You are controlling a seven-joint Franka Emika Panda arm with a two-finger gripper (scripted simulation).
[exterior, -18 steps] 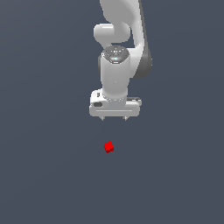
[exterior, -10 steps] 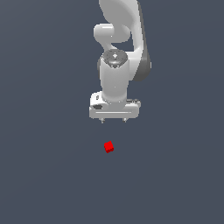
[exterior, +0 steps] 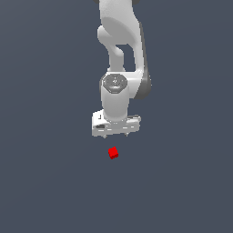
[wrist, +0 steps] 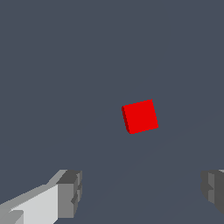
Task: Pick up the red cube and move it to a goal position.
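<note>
The arm hangs from the far side of the scene with its wrist pointed straight down; the gripper (exterior: 115,134) sits above the grey floor (exterior: 41,182), and only short stubs of its fingers show below the white hand body in the exterior view. The red cube (exterior: 113,153) rests on the floor just below and on the near side of the gripper in that view, close to the gripper's centre line and apart from it; nothing touches the cube.

In the wrist view the two dark finger pads (wrist: 70,192) stand wide apart at the frame edges with bare floor between them; the claw is spread to what looks like most of its travel and grips nothing. The red cube (wrist: 140,116) lies beyond the line joining the pads, not yet between them; its faces sit slightly rotated relative to that line.

Judged purpose of the posture: a vertical wrist gives a straight descent path; the wide opening leaves ample margin either side of a cube much narrower than the hand, so a small lateral error is tolerable.

Judged stage: approach, grasp not yet begun; the transfer to the goal is outstanding, and no goal marker is visible in either view.

Next move requirement, as judged: shift the hand so the cube centres between the pads; descend until the pads flank its sides; then close. Risk: a descent made off centre may land a pad on the cube or push it aside.
</note>
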